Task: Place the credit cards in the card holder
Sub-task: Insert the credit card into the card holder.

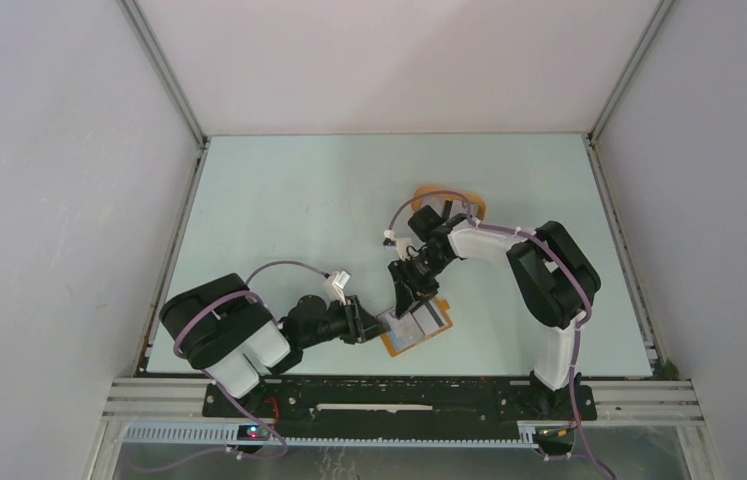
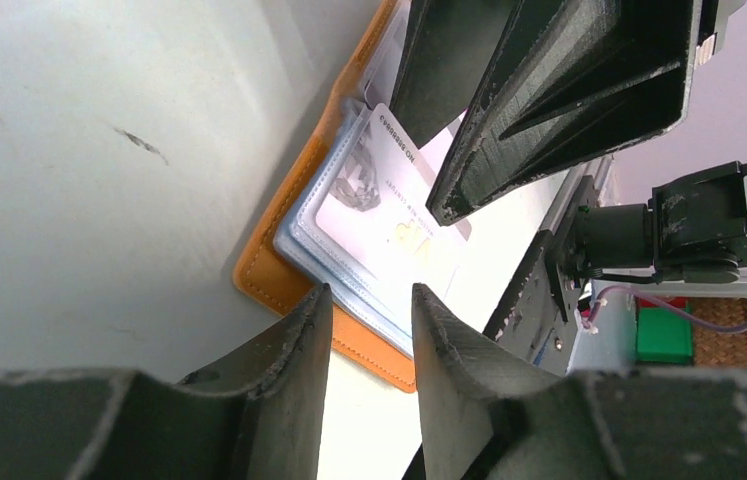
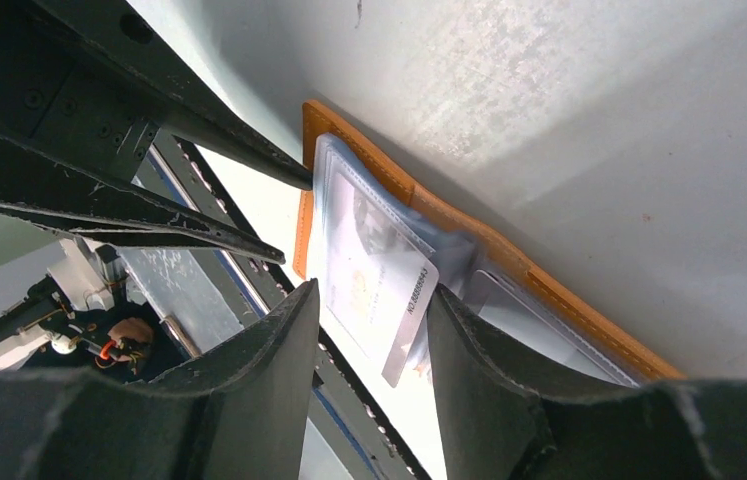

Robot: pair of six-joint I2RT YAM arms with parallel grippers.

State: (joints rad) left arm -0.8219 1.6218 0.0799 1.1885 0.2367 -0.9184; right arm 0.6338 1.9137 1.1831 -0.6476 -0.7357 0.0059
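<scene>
The orange-brown card holder (image 1: 429, 337) lies open near the table's front, its clear sleeves facing up. A white credit card (image 2: 374, 190) with a printed number lies partly in a sleeve, its end sticking out. It also shows in the right wrist view (image 3: 379, 285), lying between my right fingers. My right gripper (image 1: 410, 300) is open, with one fingertip (image 3: 444, 305) at the card's end. My left gripper (image 1: 366, 322) is open and low at the holder's left corner (image 2: 269, 275), with the holder's edge beyond its tips. Another card, with a picture on it, is in view in the holder's sleeve.
An oval orange rimmed tray (image 1: 469, 203) sits behind the right arm, mostly hidden by it. The table's front rail (image 1: 399, 390) runs just below the holder. The two grippers are very close together over the holder; the left fingers (image 3: 149, 215) show in the right wrist view.
</scene>
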